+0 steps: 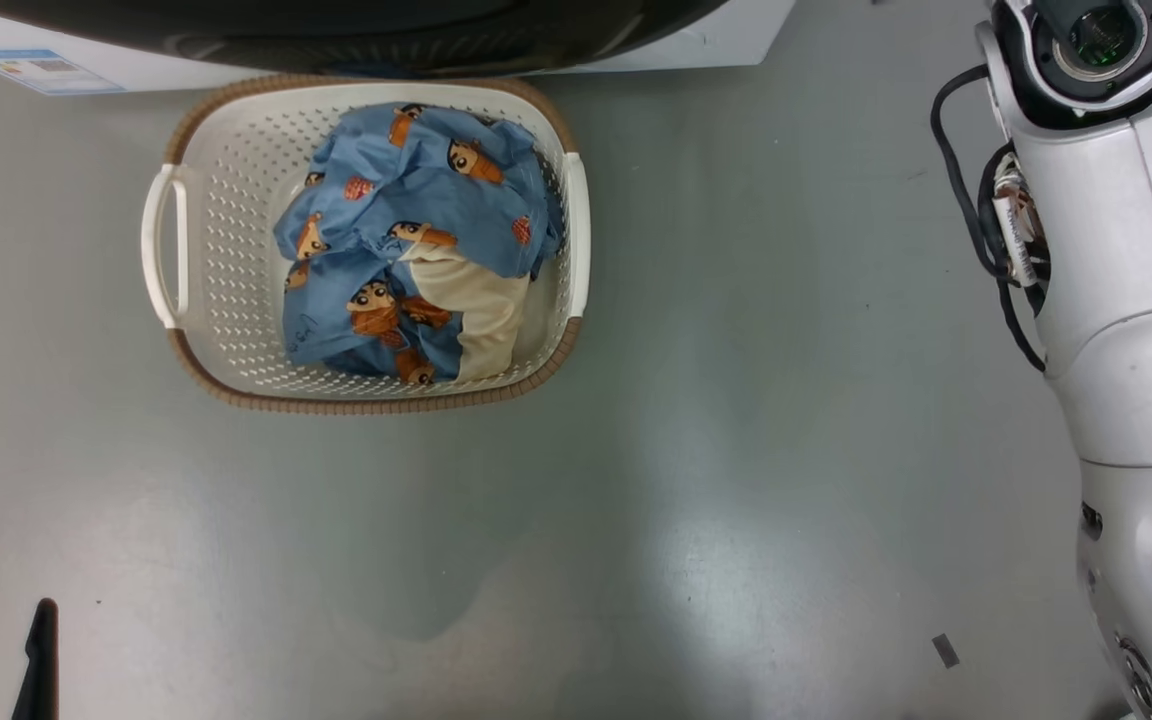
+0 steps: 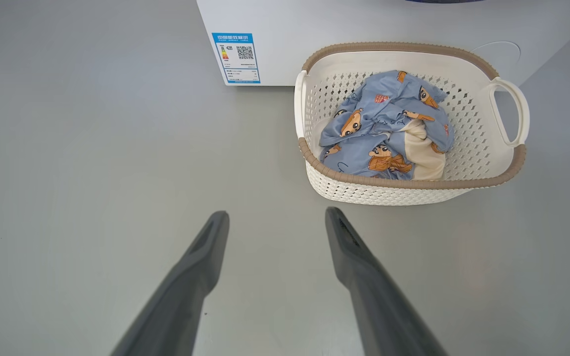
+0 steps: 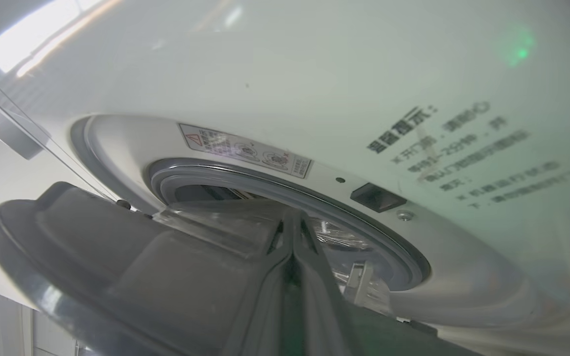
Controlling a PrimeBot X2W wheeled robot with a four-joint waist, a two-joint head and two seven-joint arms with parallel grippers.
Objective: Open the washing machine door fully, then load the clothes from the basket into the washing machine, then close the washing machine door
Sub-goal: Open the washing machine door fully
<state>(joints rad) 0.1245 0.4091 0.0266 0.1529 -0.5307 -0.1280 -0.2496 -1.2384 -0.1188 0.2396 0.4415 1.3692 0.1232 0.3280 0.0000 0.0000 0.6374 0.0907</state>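
Smooth grey floor (image 1: 736,450) with a dull sheen. On it, just in front of the white washing machine (image 2: 314,29), the basket (image 1: 226,200): cream perforated plastic, brown woven-look rim, white handles at left and right. Holds the clothes (image 1: 416,190) in a loose heap, light blue fabric printed with orange-brown cartoon figures, with a cream piece (image 1: 476,305) tucked in on the near right side. On the machine's lower front, left of the basket, a blue label sticker (image 2: 236,58); to the right, behind the basket's handle, a faint round flap (image 2: 500,49).

Across the far edge of the head view, the washing machine door (image 1: 336,40), its glossy black rim overhanging the basket's far rim. From the right wrist, seen on its inner side: grey moulded face standing away from the machine's front, with the grey rubber gasket (image 3: 275,183) and part of the drum mouth in view beyond it. Above the gasket a warning sticker (image 3: 245,151), to the right a dark latch socket (image 3: 376,198).

Right gripper (image 3: 292,225) up at the door, jaws pressed together and gripping nothing, tips at the door's inner edge; contact with the door impossible to judge. Left gripper (image 2: 276,213) low, near and to the left, well short of the basket, jaws spread wide and empty above the floor. White right arm (image 1: 1116,250) with black cables along the right edge of the head view.
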